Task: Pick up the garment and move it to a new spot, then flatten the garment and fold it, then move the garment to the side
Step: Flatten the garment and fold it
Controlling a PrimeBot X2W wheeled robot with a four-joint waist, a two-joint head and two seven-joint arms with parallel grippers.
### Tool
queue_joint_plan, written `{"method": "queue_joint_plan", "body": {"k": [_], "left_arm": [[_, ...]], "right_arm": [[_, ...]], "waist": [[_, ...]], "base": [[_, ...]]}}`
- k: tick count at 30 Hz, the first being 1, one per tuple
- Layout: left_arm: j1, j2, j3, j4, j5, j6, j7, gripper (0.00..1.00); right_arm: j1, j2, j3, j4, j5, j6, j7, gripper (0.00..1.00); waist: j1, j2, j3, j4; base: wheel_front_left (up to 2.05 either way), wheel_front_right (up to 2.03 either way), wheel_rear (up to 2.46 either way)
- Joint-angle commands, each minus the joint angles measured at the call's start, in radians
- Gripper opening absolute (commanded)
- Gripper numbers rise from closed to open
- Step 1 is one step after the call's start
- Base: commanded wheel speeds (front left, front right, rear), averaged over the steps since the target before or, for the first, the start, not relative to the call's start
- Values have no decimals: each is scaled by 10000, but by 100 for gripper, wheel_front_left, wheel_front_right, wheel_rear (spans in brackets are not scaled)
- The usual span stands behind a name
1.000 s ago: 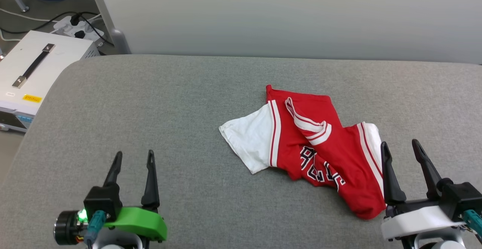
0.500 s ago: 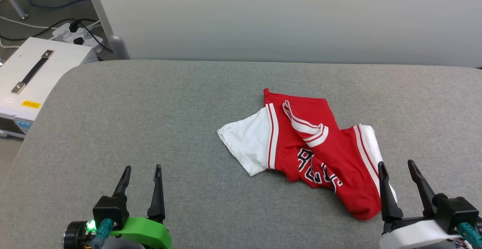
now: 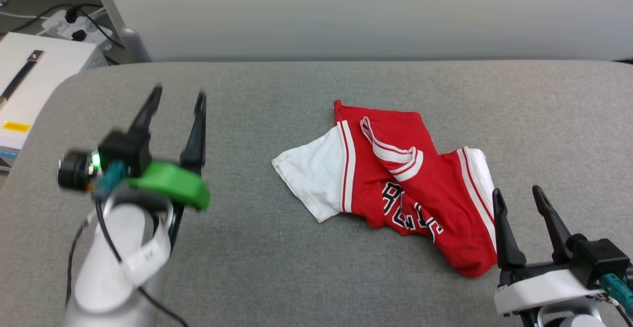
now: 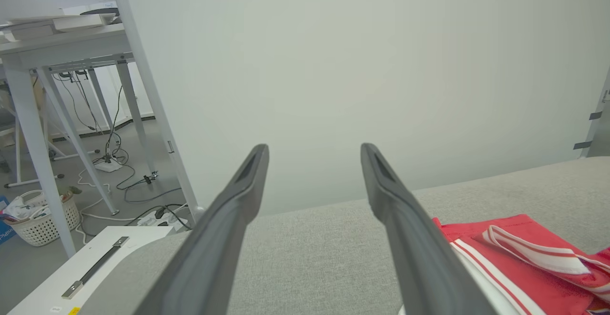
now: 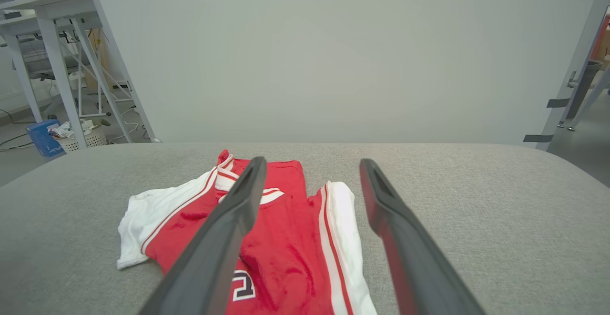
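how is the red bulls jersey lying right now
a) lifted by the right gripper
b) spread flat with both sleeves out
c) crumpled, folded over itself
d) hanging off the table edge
C: the red Bulls jersey lies bunched on the grey padded table, its body twisted over itself, while the left gripper and right gripper are both open and hold nothing.

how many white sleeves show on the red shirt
2. One sleeve is spread out on the left side of the garment. The other sleeve lies narrow along its right edge, near the right gripper; folds may hide part of it.
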Motion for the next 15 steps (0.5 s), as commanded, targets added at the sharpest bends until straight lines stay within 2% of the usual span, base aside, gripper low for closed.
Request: {"method": "queue_joint_plan", "body": {"k": [1, 5, 15], "left_arm": [[-704, 123, -212, 143, -134, -90, 135, 100], [-2435, 507, -1266, 826, -618, -163, 1420, 100], [-5449, 1675, -5086, 1971, -3886, -172, 6637, 100]], "right_arm": [[-243, -5, 11, -74, -111, 35, -61, 100], [-530, -5, 52, -211, -138, 35, -61, 100], [-1182, -5, 149, -373, -220, 35, -61, 100]], "waist": [[0, 0, 298, -165], [0, 0, 714, -379], [0, 0, 1851, -934]], "base": [[0, 0, 0], [0, 0, 0], [0, 0, 0]]}}
